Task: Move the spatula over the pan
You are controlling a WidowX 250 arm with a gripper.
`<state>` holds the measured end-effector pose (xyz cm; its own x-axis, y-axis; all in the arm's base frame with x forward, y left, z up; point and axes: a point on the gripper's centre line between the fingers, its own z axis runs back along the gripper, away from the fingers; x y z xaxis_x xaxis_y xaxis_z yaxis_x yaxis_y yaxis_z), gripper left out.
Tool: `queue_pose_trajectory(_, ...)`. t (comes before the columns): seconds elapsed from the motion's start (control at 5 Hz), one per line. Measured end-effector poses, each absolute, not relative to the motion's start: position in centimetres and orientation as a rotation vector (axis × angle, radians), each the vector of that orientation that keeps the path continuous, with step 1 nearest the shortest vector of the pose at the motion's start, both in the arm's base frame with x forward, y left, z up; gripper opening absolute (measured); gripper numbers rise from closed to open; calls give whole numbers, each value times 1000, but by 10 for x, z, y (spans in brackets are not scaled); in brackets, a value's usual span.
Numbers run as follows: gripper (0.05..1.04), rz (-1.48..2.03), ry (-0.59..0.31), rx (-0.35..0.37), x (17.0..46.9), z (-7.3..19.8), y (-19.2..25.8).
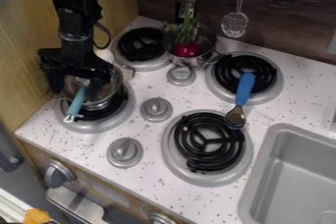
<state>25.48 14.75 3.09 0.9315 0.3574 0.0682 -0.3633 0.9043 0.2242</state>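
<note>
My gripper [78, 84] hangs at the left, low over the silver pan [114, 89] on the front left burner. Its fingers stand apart, one toward the pan's left side and one over its middle. A utensil with a teal handle [76, 104] leans in the pan, its handle sticking out over the front rim; its other end is hidden near the gripper. A blue-handled utensil with a metal head, perhaps the spatula [244, 90], lies across the back right burner, its head at the edge of the front right burner.
A metal pot [203, 61] with a red and green toy vegetable [187, 49] stands at the back. A skimmer [235, 24] and a slotted utensil [187, 6] hang by the rear wall. Stove knobs [156, 109] rise between the burners; a grey sink [289, 169] lies at the right.
</note>
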Motion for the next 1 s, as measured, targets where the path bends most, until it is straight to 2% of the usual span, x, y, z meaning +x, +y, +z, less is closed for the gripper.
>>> queue_pose_trajectory(0.4,1001,399,-47,238,270,52,141)
queue_pose_trajectory(0.6,1001,417,-96,215,286,58,130)
queue_pose_trajectory(0.8,1001,321,-205,212,318,62,113)
queue_pose_trajectory(1.0,1001,244,-259,188,342,62,95)
